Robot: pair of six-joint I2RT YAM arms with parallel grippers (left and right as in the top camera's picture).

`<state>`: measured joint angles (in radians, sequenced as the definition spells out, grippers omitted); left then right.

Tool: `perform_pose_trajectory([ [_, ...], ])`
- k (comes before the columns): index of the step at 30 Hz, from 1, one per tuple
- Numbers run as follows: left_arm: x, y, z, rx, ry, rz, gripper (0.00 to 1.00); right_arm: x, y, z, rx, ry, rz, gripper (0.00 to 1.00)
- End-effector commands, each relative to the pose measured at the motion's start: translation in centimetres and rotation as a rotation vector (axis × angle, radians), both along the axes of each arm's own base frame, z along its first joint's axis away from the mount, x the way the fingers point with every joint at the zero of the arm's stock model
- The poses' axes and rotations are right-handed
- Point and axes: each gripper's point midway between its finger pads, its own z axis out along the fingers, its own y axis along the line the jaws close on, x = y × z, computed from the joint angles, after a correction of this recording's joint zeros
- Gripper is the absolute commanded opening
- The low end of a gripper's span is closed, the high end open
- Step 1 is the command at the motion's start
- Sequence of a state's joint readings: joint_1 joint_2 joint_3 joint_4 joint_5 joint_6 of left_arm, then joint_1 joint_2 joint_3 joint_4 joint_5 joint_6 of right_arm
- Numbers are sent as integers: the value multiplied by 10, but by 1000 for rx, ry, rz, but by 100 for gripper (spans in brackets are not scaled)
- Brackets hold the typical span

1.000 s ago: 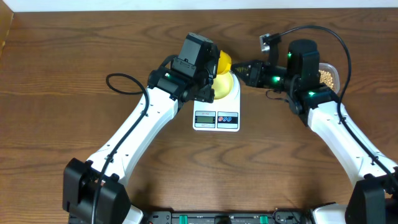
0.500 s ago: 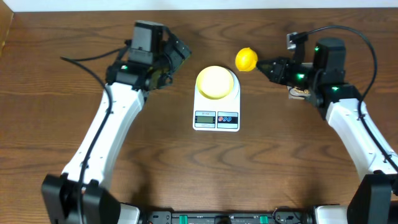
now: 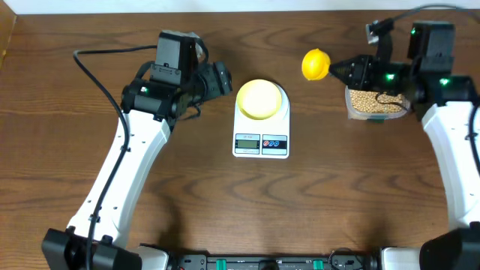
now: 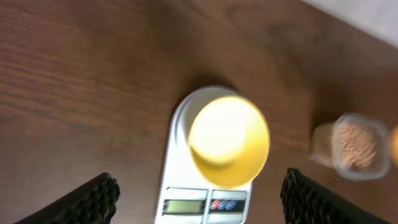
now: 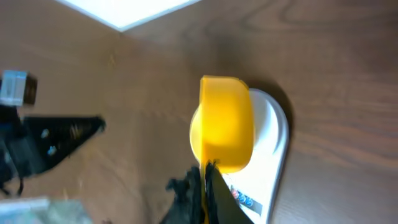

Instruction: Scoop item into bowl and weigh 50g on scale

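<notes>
The left wrist view was blurred, and the left gripper (image 4: 200, 183) was cut off by its bottom edge. Glare washed out the bowl (image 4: 229, 140), so its contents could not be told. The display on the scale (image 3: 260, 142) was too small to read. In the right wrist view the scoop (image 5: 225, 121) hid most of the bowl. From overhead the right gripper (image 3: 341, 69) covered part of the container (image 3: 375, 105).

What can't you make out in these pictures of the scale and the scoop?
The scale display reading: too small overhead, blurred in the left wrist view.
The inside of the scoop: too small overhead, seen only from outside in the right wrist view.
The container of beans: partly hidden overhead by the right arm.
The bowl contents: washed out and blurred in the left wrist view.
</notes>
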<state>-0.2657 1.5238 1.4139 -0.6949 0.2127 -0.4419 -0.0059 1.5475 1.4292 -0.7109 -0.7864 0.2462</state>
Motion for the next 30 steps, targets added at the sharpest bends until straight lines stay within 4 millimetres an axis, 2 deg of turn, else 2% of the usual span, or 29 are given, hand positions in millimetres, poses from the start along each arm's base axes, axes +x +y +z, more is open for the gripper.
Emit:
perform_pose_trajectory([
  [1, -8, -6, 4, 68, -35, -125, 85, 4, -14, 11, -134, -92, 7, 1],
  [7, -22, -31, 3, 88, -34, -208, 86, 6, -33, 7, -174, -87, -26, 1],
  [12, -32, -45, -1, 174, -46, -230, 86, 7, -51, 6, -175, -72, -68, 1],
  [16, -33, -48, 0, 272, -82, -211, 86, 7, -59, 5, -176, -64, -87, 1],
  [20, -35, -58, 2, 283, -105, -230, 86, 7, -67, 4, -176, -54, -108, 1],
  [21, -36, -60, 2, 283, -105, -235, 78, 8, -69, 4, -176, -53, -113, 1],
  [22, -38, -61, 0, 283, -100, -240, 59, 8, -71, 4, -176, -52, -118, 1],
  [24, -42, -63, -2, 274, -80, -235, 35, 8, -73, 4, -176, -53, -123, 1],
  [26, -46, -65, -5, 273, -65, -239, 15, 8, -73, 4, -176, -52, -124, 1],
  [27, -48, -67, -7, 271, -58, -241, 9, 8, -73, 4, -176, -52, -124, 1],
  [30, -55, -71, -12, 267, -38, -239, 8, 8, -73, 3, -176, -50, -124, 1],
])
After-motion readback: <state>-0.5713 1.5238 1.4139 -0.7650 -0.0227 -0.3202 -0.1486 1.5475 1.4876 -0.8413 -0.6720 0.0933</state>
